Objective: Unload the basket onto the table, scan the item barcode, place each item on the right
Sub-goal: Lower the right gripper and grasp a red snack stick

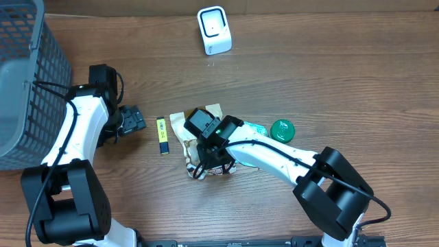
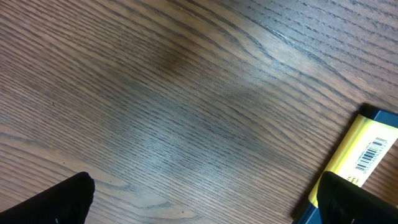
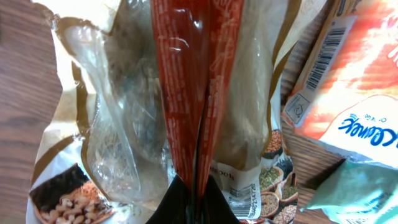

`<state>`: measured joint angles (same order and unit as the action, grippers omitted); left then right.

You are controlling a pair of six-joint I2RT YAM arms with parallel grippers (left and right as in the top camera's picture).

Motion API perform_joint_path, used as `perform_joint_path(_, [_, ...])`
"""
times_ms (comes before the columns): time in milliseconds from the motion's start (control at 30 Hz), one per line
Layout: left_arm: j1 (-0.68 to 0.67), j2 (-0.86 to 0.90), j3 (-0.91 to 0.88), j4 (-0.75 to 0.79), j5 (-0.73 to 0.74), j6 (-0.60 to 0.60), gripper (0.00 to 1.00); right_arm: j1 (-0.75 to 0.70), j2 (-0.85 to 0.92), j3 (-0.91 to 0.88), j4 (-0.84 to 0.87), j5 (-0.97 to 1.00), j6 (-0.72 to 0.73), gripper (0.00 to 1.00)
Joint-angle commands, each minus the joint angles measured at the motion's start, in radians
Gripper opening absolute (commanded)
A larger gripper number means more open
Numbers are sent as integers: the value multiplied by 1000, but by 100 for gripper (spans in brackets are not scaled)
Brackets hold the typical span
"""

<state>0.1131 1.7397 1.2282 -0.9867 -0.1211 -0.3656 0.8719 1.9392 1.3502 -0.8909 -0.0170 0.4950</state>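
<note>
A clear snack bag (image 3: pixel 124 112) printed with nuts and grains lies on the table, with a red seam (image 3: pixel 199 74) running down its middle. My right gripper (image 3: pixel 200 190) is shut on that seam. A small barcode (image 3: pixel 244 200) shows on the bag just right of the fingers. From overhead the right gripper (image 1: pixel 208 156) sits over the crumpled bag (image 1: pixel 180 130) at the table's middle. The white scanner (image 1: pixel 214 29) stands at the far edge. My left gripper (image 2: pixel 205 193) is open above bare wood, with a yellow barcoded box (image 2: pixel 367 155) beside its right finger.
A grey mesh basket (image 1: pixel 27 75) fills the left corner. An orange and white packet (image 3: pixel 354 81) with a barcode and a teal packet (image 3: pixel 354 193) lie right of the bag. A green-capped item (image 1: pixel 282 130) is further right. The yellow box (image 1: pixel 162 135) lies between the arms.
</note>
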Motion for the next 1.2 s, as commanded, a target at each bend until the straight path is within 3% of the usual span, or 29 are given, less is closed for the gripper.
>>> perform_joint_path(0, [-2,5,-3,1,-10,11,100,-3,-82,26,-3,16,-104,3])
perform_joint_path(300, [-2,5,-3,1,-10,11,100,-3,-290,26,-97,11,-430,4])
perform_joint_path(433, [-2,5,-3,1,-10,11,100,-4,-369,26,-158,-103,-595,4])
perform_joint_path(733, [-2,5,-3,1,-10,11,100,-4,-427,26,-297,-172,-798,4])
perform_joint_path(1033, [-2,5,-3,1,-10,11,100,-3,-519,26,-456,-338,-1156,4])
perform_joint_path(1167, [-2,5,-3,1,-10,11,100,-3,-554,26,-491,-370,-1232,4])
